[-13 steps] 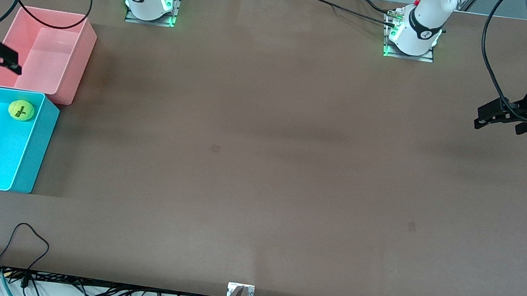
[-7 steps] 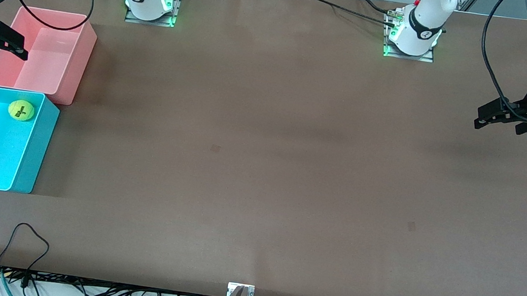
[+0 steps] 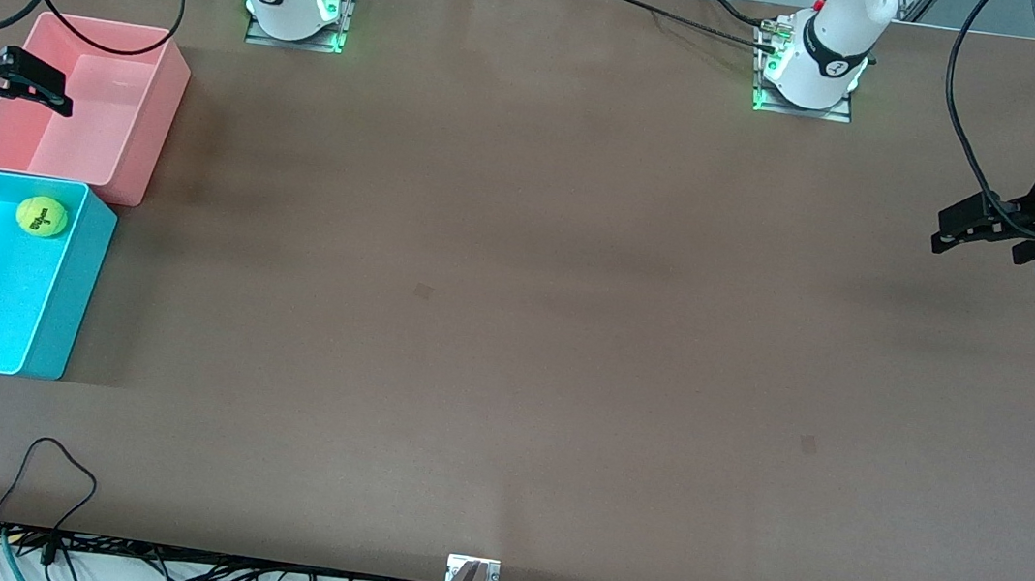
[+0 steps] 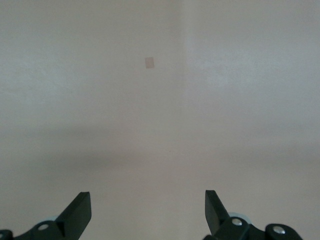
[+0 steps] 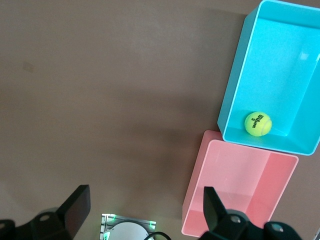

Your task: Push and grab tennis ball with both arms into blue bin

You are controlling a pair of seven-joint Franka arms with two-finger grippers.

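Observation:
The tennis ball (image 3: 42, 217) (image 5: 258, 123), yellow-green with a dark logo, lies inside the blue bin (image 3: 74, 298) (image 5: 234, 85), in the corner next to the pink bin. My right gripper (image 3: 24, 106) (image 5: 145, 200) hangs open and empty above the pink bin's outer edge, well clear of the ball. At the left arm's end of the table my left gripper (image 3: 978, 248) (image 4: 148, 200) waits open over bare table, with nothing between its fingers.
The pink bin (image 3: 152, 122) (image 5: 197, 195) stands empty, touching the blue bin on the side farther from the front camera. Both bins sit at the right arm's end of the table. Black cables (image 3: 59, 462) loop along the table's front edge.
My right gripper has drifted from the blue bin's edge to over the pink bin, toward the arm bases. The ball and the left arm have not moved.

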